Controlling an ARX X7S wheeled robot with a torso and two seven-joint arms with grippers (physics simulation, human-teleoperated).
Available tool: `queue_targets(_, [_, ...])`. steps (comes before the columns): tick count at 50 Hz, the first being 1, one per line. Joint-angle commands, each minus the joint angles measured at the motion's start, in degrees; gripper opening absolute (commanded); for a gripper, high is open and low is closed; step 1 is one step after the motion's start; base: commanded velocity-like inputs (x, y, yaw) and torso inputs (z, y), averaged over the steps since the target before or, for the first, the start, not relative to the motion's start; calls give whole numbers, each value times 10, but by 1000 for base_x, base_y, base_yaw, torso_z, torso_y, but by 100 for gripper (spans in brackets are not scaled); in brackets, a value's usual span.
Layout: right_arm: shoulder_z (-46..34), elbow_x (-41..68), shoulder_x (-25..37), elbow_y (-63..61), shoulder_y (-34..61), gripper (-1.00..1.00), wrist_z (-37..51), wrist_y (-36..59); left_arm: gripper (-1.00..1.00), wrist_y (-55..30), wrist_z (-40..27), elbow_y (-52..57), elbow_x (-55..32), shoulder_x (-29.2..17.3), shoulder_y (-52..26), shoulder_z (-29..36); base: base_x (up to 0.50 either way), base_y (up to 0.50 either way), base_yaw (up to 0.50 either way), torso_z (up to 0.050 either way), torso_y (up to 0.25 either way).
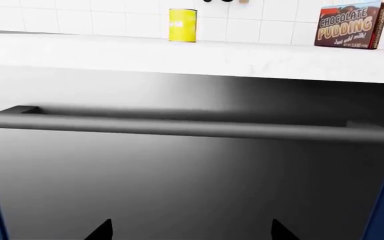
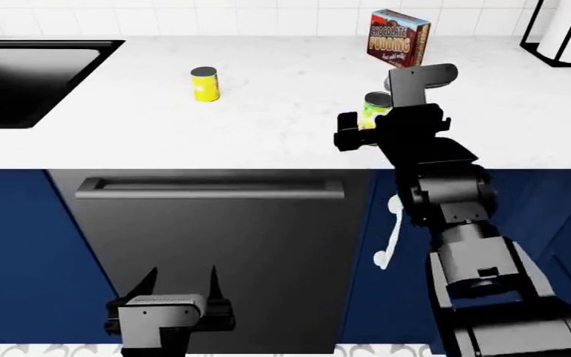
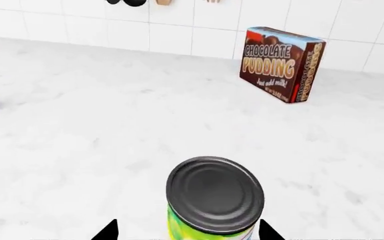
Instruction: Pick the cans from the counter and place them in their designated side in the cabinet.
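The taller can (image 3: 215,192), with a dark grey lid and green-yellow label, stands on the white counter (image 3: 78,150). It sits between the tips of my right gripper (image 3: 188,232), which is open, with a gap on each side. In the head view this can (image 2: 376,106) is partly hidden behind the right gripper (image 2: 363,128). The shorter yellow can (image 2: 204,83) stands alone further left on the counter and shows in the left wrist view (image 1: 182,25). My left gripper (image 2: 181,286) is open and empty, low in front of the dishwasher door (image 1: 178,180).
A brown chocolate pudding box (image 2: 398,37) stands at the back of the counter by the tiled wall. A black sink (image 2: 18,74) is at the far left. The dishwasher's bar handle (image 1: 192,125) faces the left gripper. Blue cabinet fronts (image 2: 8,245) flank the dishwasher.
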Motion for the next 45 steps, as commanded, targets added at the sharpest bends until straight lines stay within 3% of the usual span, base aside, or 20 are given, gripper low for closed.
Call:
queue_targets(1, [-11, -13, -29, 189, 71, 100, -13, -68, 100, 2, -3, 0, -6, -3, -1, 3, 0, 0, 0, 0, 0])
queue_targets(7, [-7, -18, -27, 189, 68, 100, -16, -62, 100, 2, -6, 1, -9, -5, 0, 4, 0, 0, 0, 0, 0])
queue_targets(8, [-6, -18, -27, 189, 67, -100, -17, -62, 100, 2, -6, 2, -9, -5, 1, 5, 0, 0, 0, 0, 0])
queue_targets(22, [-2, -22, -19, 172, 72, -100, -29, -64, 100, 1, -12, 6, -12, -10, 2, 10, 0, 0, 0, 0, 0])
queue_targets(35, [-15, -8, 19, -193, 16, -100, -17, 160, 100, -100, -23, 132, -90, -31, -14, -8, 0, 0, 0, 0, 0])
queue_targets(45, [-24, 0, 41, -344, 34, -100, -18, 260, 100, -272, -44, 288, -241, -69, -79, -33, 0, 0, 0, 0, 0])
